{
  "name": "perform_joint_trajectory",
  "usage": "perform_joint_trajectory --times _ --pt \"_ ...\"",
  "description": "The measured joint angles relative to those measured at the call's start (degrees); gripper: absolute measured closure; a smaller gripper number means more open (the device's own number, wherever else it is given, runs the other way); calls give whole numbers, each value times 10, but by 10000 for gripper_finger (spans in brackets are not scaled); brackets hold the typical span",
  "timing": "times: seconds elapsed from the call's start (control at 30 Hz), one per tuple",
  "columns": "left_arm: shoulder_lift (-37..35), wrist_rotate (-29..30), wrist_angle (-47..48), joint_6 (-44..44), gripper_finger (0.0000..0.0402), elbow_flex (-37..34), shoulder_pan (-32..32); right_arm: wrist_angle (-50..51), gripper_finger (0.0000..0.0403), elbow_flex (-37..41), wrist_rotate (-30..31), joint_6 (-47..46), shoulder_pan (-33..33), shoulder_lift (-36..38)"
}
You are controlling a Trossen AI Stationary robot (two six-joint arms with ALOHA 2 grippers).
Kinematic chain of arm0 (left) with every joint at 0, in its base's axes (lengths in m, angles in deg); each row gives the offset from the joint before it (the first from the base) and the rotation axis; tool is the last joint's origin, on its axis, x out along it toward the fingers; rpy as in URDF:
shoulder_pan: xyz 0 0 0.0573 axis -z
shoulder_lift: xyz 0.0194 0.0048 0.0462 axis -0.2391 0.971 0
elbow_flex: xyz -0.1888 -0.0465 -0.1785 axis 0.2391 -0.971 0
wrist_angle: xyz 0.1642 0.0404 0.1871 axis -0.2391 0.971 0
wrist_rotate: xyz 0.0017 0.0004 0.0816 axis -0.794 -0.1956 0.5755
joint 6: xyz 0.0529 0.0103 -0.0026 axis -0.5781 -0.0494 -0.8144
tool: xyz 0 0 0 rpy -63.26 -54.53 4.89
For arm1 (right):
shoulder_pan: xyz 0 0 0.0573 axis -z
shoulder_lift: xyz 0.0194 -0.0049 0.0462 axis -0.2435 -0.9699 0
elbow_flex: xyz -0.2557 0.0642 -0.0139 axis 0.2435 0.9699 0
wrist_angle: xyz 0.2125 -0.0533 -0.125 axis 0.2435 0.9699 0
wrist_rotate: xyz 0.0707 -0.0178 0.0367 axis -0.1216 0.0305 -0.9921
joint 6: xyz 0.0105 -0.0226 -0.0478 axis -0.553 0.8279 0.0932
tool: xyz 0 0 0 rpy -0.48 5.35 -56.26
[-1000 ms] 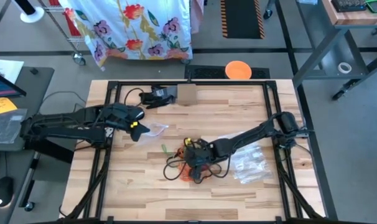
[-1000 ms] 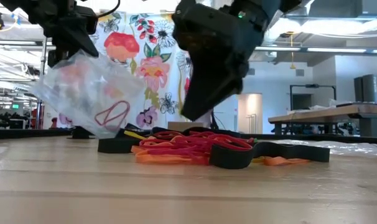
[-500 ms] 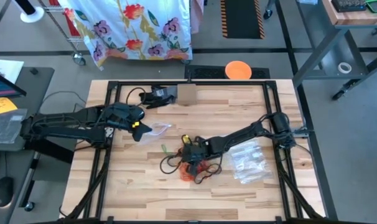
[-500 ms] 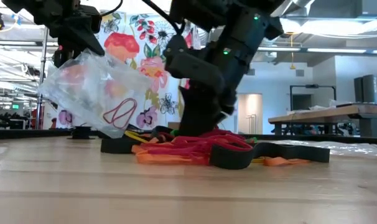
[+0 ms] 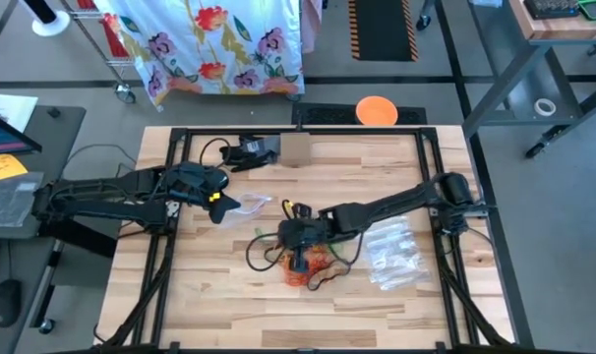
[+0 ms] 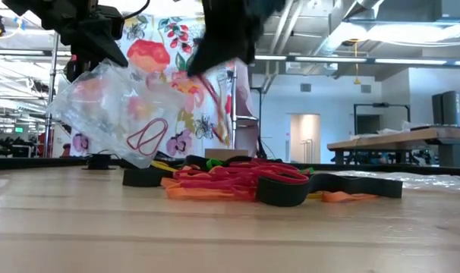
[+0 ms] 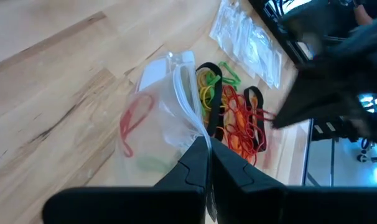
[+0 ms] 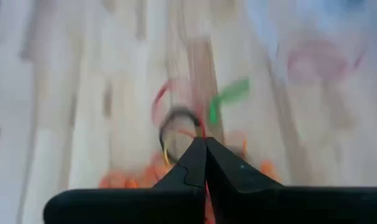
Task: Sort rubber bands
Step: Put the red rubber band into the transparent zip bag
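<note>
Right gripper [image 5: 296, 246] closed and rose off the tangled pile of coloured rubber bands [image 6: 237, 180], lifting a thin red band [image 6: 213, 102].

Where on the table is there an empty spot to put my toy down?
The near strip of the table, in front of the rubber bands, is bare wood. So is the far right corner beyond the right arm. The middle is crowded: bands, clear bags and both arms.

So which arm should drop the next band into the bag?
The right. The right gripper is shut on a red rubber band, lifted above the pile of rubber bands. The left gripper is shut on the clear bag beside it.
</note>
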Motion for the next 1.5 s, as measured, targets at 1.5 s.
perform_joint_trajectory --times 1.5 --pt "0 -188 -162 37 402 0 0 -133 403 -41 146 134 42 -4"
